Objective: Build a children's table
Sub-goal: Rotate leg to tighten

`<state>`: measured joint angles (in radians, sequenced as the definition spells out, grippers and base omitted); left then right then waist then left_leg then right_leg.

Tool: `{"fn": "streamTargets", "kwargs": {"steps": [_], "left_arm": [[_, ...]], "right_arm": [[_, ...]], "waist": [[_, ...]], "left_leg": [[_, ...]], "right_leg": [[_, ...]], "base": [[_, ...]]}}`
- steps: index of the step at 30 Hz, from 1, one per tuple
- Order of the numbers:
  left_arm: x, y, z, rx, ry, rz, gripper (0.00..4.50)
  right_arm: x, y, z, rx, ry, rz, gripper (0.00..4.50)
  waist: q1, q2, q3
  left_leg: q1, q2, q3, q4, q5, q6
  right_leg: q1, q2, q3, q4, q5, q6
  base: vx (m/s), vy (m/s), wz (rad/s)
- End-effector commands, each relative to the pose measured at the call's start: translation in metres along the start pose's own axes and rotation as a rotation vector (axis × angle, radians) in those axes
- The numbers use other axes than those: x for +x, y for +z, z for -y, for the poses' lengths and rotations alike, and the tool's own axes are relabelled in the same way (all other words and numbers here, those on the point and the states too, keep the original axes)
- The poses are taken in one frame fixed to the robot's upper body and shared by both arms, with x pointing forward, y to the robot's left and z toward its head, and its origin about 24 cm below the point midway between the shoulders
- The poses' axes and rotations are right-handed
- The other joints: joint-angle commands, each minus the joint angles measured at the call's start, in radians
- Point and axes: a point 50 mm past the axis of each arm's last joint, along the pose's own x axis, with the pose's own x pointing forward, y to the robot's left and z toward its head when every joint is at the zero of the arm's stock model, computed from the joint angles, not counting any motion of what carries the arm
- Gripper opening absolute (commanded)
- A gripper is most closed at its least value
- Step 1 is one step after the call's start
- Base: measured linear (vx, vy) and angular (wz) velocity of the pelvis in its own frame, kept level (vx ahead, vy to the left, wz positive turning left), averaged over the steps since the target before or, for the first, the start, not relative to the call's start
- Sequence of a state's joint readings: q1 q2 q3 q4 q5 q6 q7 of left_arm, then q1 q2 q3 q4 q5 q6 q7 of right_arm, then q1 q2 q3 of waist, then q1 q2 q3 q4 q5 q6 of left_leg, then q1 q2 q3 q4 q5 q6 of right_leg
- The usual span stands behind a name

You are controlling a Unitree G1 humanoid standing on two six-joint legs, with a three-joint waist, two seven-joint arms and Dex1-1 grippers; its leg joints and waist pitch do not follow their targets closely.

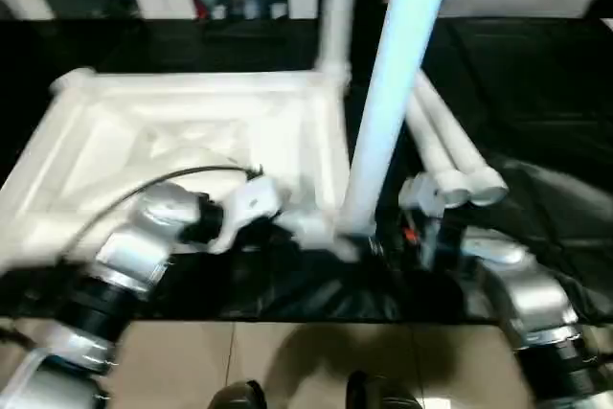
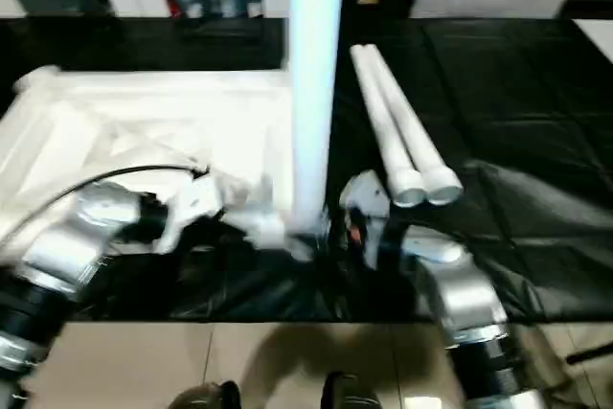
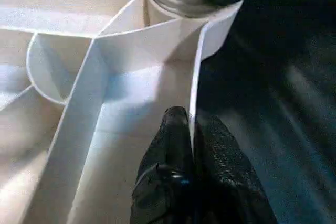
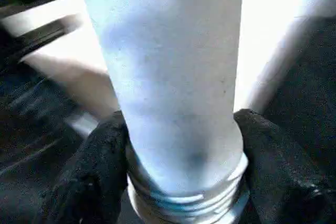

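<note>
The white table top (image 1: 192, 155) lies upside down on the black-covered bench (image 2: 517, 93), its ribbed underside facing up, filling the head camera's picture from nine o'clock toward the centre. At its far right corner, near twelve o'clock, one leg (image 1: 335, 11) already stands upright in its round socket. A second leg (image 1: 393, 83) stands nearly upright at the near right corner of the top, close to the centre of the picture, leaning slightly toward one o'clock. The right gripper (image 4: 178, 156) holds this leg low down, one black finger (image 4: 97, 171) pressed against each side of the tube just above its threaded end. The left gripper (image 3: 190, 145) sits at the near right edge of the table top, at about seven o'clock from the standing leg, with its two fingers pressed together and pinching the thin outer wall of the top between them, just beside the corner socket where the threaded end of the leg shows. Two more legs (image 2: 402, 141) lie side by side on the bench at about two o'clock, touching each other and apart from the table top, their open ends pointing toward the robot.
</note>
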<state>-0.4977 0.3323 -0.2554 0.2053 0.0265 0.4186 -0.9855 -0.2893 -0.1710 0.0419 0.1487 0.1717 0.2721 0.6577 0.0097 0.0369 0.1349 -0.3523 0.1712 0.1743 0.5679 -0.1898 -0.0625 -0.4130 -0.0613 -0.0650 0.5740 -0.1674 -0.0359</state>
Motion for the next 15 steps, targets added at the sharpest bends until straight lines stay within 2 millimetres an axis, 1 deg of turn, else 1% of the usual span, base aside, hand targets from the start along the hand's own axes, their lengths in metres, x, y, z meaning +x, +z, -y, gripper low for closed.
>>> {"fn": "streamTargets", "kwargs": {"steps": [1,2,3,4,5,6,7,8,9,10,11,12,13,14,15], "left_arm": [[0.01,0.017,-0.003,-0.064,0.172,0.089,0.0],[0.016,0.023,-0.003,-0.097,0.233,0.109,0.0],[0.023,0.033,-0.006,-0.133,0.326,0.14,0.0],[0.026,0.039,-0.007,-0.146,0.371,0.155,0.0],[0.027,0.042,-0.008,-0.152,0.395,0.164,0.0],[0.028,0.044,-0.008,-0.155,0.408,0.169,0.0],[0.029,0.046,-0.008,-0.157,0.419,0.174,0.0],[0.032,0.052,-0.005,-0.145,0.415,0.182,0.0],[0.033,0.055,-0.004,-0.127,0.401,0.182,0.0],[0.033,0.055,-0.003,-0.122,0.398,0.181,0.0],[0.033,0.055,-0.002,-0.104,0.385,0.176,0.0],[0.033,0.054,-0.002,-0.092,0.374,0.171,0.0],[0.032,0.052,-0.001,-0.078,0.36,0.159,0.0],[0.031,0.05,-0.001,-0.063,0.344,0.149,0.0],[0.03,0.048,0.0,-0.052,0.33,0.142,0.0]], "right_arm": [[0.025,-0.014,-0.038,0.071,0.095,-0.044,2.73],[0.032,-0.014,-0.04,0.103,0.02,-0.036,2.72],[0.042,-0.012,-0.043,0.148,-0.069,-0.018,2.72],[0.047,-0.01,-0.045,0.167,-0.115,-0.011,2.72],[0.05,-0.01,-0.046,0.179,-0.142,-0.007,2.72],[0.052,-0.009,-0.046,0.186,-0.161,-0.006,2.72],[0.053,-0.009,-0.047,0.193,-0.18,-0.005,2.72],[0.058,-0.005,-0.047,0.212,-0.243,0.021,2.72],[0.06,-0.002,-0.048,0.213,-0.261,0.035,2.72],[0.06,-0.002,-0.048,0.212,-0.266,0.039,2.72],[0.061,-0.001,-0.048,0.208,-0.278,0.048,2.72],[0.061,0.0,-0.048,0.21,-0.284,0.053,2.72],[0.061,0.0,-0.047,0.212,-0.294,0.058,2.72],[0.061,0.0,-0.046,0.206,-0.302,0.061,3.07],[0.06,0.001,-0.045,0.198,-0.313,0.063,3.28]], "waist": [[0.0,-0.009,-0.04],[-0.007,-0.011,-0.042],[-0.007,-0.012,-0.046],[-0.009,-0.013,-0.047],[-0.008,-0.011,-0.047],[-0.007,-0.013,-0.052],[-0.004,-0.013,-0.056],[-0.003,-0.01,-0.058],[-0.002,-0.009,-0.062],[-0.002,-0.009,-0.065],[0.0,-0.007,-0.069],[0.0,-0.005,-0.073],[0.001,-0.003,-0.073],[0.0,-0.004,-0.073],[0.0,-0.004,-0.073]], "left_leg": [[0.001,0.045,-0.028,-0.075,-0.269,0.038],[-0.002,0.046,-0.026,-0.075,-0.256,0.046],[-0.004,0.044,-0.026,-0.074,-0.248,0.055],[-0.005,0.041,-0.023,-0.072,-0.229,0.063],[-0.003,0.041,-0.022,-0.071,-0.22,0.065],[-0.004,0.04,-0.02,-0.069,-0.199,0.071],[-0.007,0.039,-0.021,-0.068,-0.173,0.077],[-0.012,0.042,-0.019,-0.068,-0.138,0.089],[-0.013,0.042,-0.018,-0.066,-0.115,0.098],[-0.016,0.042,-0.018,-0.065,-0.1,0.103],[-0.015,0.043,-0.017,-0.061,-0.066,0.116],[-0.018,0.043,-0.017,-0.057,-0.025,0.135],[-0.019,0.043,-0.017,-0.056,-0.012,0.144],[-0.021,0.042,-0.017,-0.054,-0.001,0.164],[-0.021,0.042,-0.017,-0.054,-0.001,0.164]], "right_leg": [[0.037,-0.086,0.05,-0.102,-0.598,-0.101],[0.036,-0.083,0.051,-0.099,-0.566,-0.11],[0.039,-0.082,0.05,-0.099,-0.547,-0.11],[0.037,-0.08,0.052,-0.098,-0.524,-0.113],[0.035,-0.08,0.052,-0.098,-0.518,-0.113],[0.038,-0.078,0.052,-0.095,-0.486,-0.117],[0.043,-0.078,0.052,-0.09,-0.45,-0.119],[0.043,-0.075,0.053,-0.083,-0.374,-0.134],[0.045,-0.075,0.052,-0.077,-0.314,-0.151],[0.048,-0.076,0.052,-0.072,-0.281,-0.16],[0.05,-0.076,0.052,-0.065,-0.201,-0.179],[0.055,-0.075,0.052,-0.054,-0.116,-0.203],[0.056,-0.075,0.051,-0.051,-0.082,-0.214],[0.059,-0.077,0.05,-0.048,-0.042,-0.235],[0.059,-0.077,0.05,-0.048,-0.042,-0.235]], "base": [[0.0,0.0,0.0],[0.0,0.0,0.0],[0.0,0.0,0.0],[0.0,0.0,0.0],[0.0,0.0,0.0],[0.0,0.0,0.0],[0.0,0.0,0.0],[0.0,0.0,0.0],[0.0,0.0,0.0],[0.0,0.0,0.0],[0.0,0.0,0.0],[0.0,0.0,0.0],[0.0,0.0,0.0],[0.0,0.0,0.0],[0.0,0.0,0.0]]}}
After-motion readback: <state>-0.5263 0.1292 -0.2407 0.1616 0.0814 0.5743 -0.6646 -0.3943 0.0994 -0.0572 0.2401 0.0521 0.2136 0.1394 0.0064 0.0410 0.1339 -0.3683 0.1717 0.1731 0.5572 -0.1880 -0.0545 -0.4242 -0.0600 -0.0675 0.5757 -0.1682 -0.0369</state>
